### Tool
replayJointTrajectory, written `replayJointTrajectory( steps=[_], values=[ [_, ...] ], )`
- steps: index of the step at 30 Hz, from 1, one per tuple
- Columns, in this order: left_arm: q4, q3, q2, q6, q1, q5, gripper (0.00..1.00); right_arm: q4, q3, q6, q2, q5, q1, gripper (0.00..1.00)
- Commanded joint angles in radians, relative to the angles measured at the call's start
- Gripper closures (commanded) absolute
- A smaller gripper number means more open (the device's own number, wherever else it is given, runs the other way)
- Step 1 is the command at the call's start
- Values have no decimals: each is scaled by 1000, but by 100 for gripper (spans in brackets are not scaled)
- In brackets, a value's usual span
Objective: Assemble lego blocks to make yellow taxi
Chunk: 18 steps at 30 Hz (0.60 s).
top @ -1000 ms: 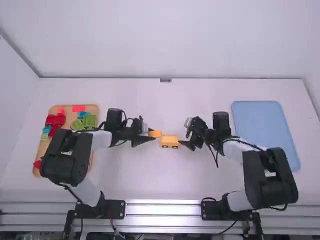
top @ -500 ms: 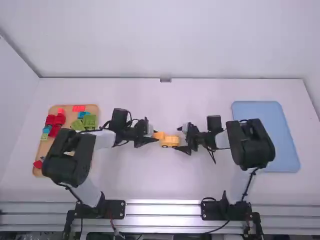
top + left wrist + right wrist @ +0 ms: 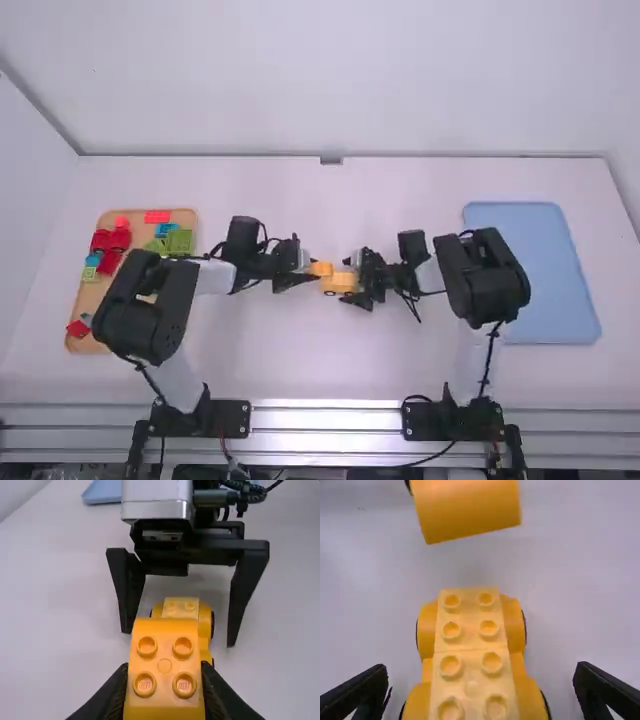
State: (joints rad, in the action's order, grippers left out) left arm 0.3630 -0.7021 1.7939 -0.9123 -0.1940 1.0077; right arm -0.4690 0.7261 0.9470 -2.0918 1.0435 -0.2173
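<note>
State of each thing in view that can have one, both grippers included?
Left gripper: shut on the block.
Right gripper: open, jaws on either side of the car.
Block: held, studs showing, apart from the car.
Car: on its wheels, ungripped, studs up and uncovered.
Tan tray: loaded with red, green and blue blocks.
Blue tray: lying flat on the table.
</note>
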Motion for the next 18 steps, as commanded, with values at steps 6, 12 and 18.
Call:
replayJointTrajectory(
  steps=[6, 12, 18],
  values=[
    [39, -11, 40, 49, -3, 50, 86, 5, 14, 1, -15, -31, -6, 0],
    [35, -11, 40, 52, -5, 51, 86, 5, 13, 31, -15, -19, -7, 12],
    [31, -11, 40, 48, -40, 47, 87, 35, 13, 89, -15, -15, -6, 32]
  ],
)
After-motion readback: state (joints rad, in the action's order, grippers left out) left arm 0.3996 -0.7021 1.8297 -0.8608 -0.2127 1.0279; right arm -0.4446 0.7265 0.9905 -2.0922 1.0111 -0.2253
